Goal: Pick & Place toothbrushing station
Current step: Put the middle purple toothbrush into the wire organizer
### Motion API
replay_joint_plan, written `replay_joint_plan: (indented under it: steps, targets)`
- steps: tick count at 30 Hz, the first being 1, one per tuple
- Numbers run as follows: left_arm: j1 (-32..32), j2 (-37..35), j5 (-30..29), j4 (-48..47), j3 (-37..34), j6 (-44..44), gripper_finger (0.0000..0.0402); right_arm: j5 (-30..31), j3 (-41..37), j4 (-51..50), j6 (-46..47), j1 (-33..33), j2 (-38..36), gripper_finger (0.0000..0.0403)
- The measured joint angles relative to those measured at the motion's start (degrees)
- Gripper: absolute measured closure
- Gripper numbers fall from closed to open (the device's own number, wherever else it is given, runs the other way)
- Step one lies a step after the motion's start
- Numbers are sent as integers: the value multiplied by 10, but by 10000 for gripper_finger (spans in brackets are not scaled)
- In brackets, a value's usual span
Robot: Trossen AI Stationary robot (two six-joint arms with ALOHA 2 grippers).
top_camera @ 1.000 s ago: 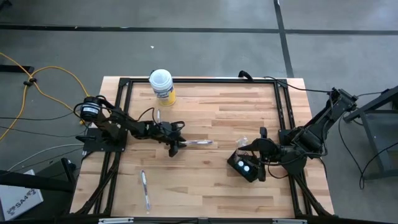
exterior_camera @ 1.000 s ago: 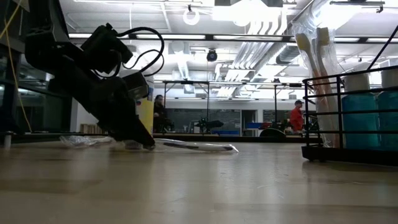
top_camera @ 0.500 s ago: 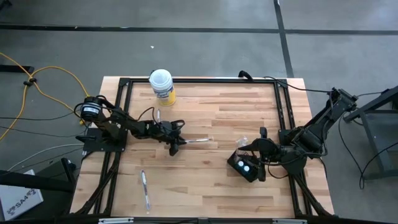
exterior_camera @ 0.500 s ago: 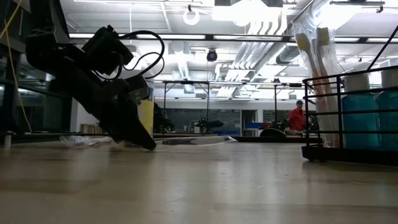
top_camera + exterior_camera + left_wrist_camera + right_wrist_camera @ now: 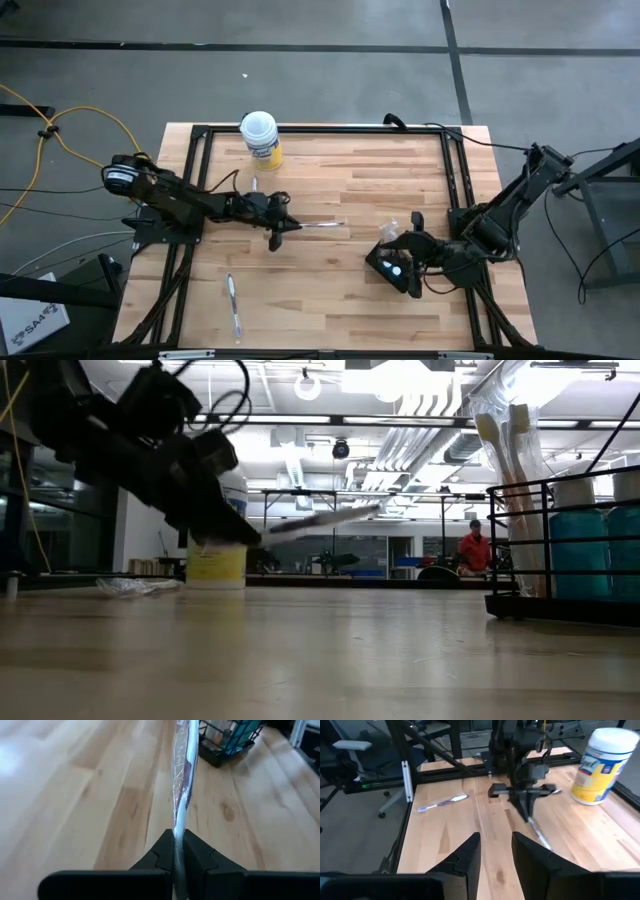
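A: Since a second ago the left tool (image 5: 275,229) has clamped on the wrapped brush (image 5: 318,226) and raised it. In the low view it was flat on the counter (image 5: 330,180); now it hangs in the air, free end tilted up.

B: Grip state?

A: Left tool's fingers (image 5: 200,854) are together on one end of the brush. The rest sticks out toward the station (image 5: 394,268). End grip, so it can swing or slip.

B: Right side?

A: Right tool (image 5: 495,851) sits over the station, near the counter's right edge, shifted slightly from before. Fingers apart, nothing between them in its wrist view.

B: Where's the station exactly?

A: Right half of the counter, near the front, under the right arm. Black wire basket, open on top.

B: Next move?

A: My read: carry the brush across slowly and keep the lift low. The free end needs to come over the basket, then tip toward upright before lowering. Right arm crowds the station, so it may need to clear first.

B: Other stuff?

A: Canister (image 5: 260,138) at the back edge, second brush (image 5: 233,305) front left. Both well clear of the path.
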Motion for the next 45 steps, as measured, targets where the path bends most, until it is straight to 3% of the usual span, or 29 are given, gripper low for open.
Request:
replay_joint_plan:
  steps: [7, 11, 15, 25, 34, 45]
  targets:
    - [-69, -58, -126, -58, 16, 146, 392, -27, 0, 48, -2, 1, 10, 300]
    - [-128, -61, -227, -81, 50, 270, 392, -29, 0, 67, -8, 1, 10, 300]
    - [-174, -61, -288, -138, 106, 358, 392, -43, 0, 65, 16, 0, 9, 300]
    - [-243, -61, -292, -270, 240, 450, 392, -103, 0, 65, 64, -8, 9, 300]
    - [-258, -53, -293, -345, 319, 519, 392, -118, 0, 64, 87, -8, 9, 300]
    - [-276, 38, -293, -355, 407, 708, 393, -150, 0, 64, 132, -8, 10, 300]
